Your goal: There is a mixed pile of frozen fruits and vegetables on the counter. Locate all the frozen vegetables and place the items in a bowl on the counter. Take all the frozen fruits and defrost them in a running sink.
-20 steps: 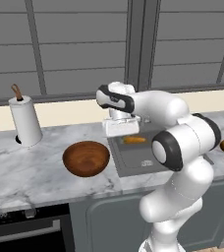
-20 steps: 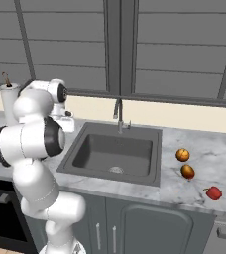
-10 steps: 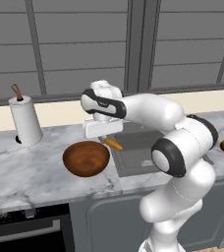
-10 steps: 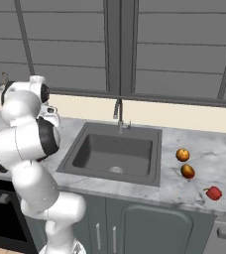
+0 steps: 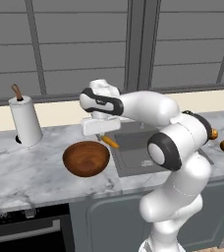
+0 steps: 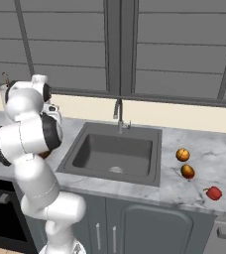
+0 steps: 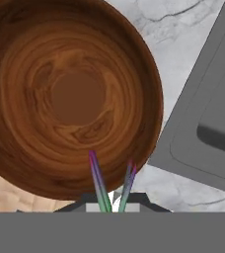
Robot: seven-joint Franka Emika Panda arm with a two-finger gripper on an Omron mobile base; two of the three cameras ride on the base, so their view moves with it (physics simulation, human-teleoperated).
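Gripper (image 5: 102,137) swung left from sink (image 5: 148,152), now clenched on carrot (image 5: 109,141) above bowl (image 5: 86,158) right rim.

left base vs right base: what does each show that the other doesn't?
Left base alone: the bowl and the carrot held at the gripper beside the bowl's rim. Right base alone: the faucet, the drain and the red piece. Both: the sink, the counter and the two orange-brown balls.
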